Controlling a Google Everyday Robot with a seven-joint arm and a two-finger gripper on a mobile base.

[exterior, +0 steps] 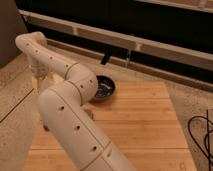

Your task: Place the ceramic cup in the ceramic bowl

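Observation:
The dark ceramic bowl (105, 88) sits on the wooden table (145, 125) near its far edge, partly covered by my arm's elbow. The white ceramic cup does not show; it is hidden or out of view. My cream arm (65, 75) folds across the left half of the view. It ends at the far left, where my gripper (40, 82) hangs down over the table's left edge, left of the bowl.
A slim clear bottle (127, 59) and a dark object (105, 59) stand beyond the table's far edge, below a long rail (150, 45). Black cables (200, 135) lie on the floor to the right. Speckled floor is on the left.

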